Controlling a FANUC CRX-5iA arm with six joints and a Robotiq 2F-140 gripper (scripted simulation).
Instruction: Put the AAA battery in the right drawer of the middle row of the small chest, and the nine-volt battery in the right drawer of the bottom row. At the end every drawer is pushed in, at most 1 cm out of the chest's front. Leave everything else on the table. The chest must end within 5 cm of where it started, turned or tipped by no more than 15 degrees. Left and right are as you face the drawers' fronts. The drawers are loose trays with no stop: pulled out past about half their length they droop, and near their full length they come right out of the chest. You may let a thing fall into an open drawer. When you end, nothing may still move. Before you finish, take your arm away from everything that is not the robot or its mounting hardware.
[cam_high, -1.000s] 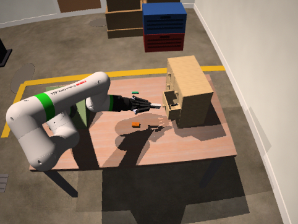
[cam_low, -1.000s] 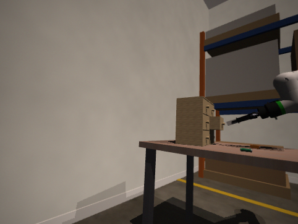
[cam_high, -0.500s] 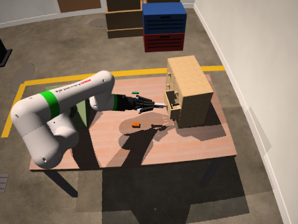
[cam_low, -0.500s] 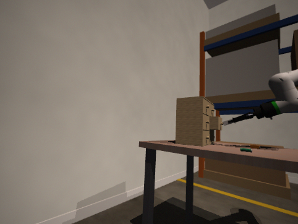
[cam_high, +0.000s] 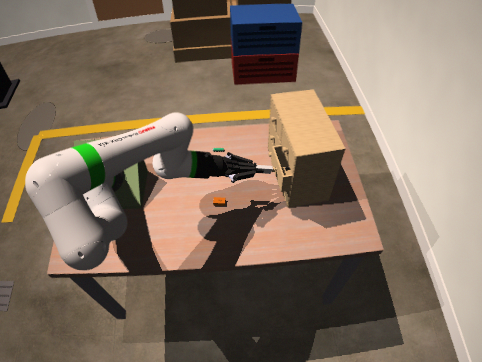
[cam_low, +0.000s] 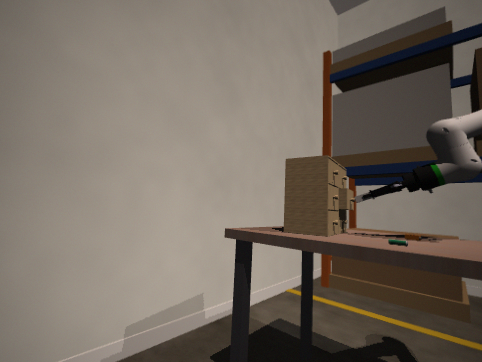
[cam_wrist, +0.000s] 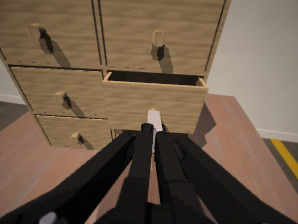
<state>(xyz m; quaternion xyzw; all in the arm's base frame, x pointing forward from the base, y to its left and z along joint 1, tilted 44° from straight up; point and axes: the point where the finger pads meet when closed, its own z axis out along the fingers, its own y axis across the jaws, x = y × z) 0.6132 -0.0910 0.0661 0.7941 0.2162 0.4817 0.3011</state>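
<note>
Wooden table (cam_high: 300, 240) carries the small chest (cam_high: 305, 125), whose middle-right drawer (cam_wrist: 155, 102) stands partly out, straight ahead of the fingertips. The gripper (cam_wrist: 153, 122) is fully closed with nothing between its fingers, its tip at the drawer front.

A small green thing (cam_high: 218, 149), probably the AAA battery, lies on the table behind the fingers, and an orange block (cam_high: 219, 201), probably the nine-volt battery, lies below them.

One risk, I think, is that moving forward pushes the drawer shut while it is empty, or shoves the chest.

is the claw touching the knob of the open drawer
Cannot tell. In the wrist view the shut claw covers the open drawer's knob, so no gap or contact shows. The top and exterior views are too small to settle it.
</note>
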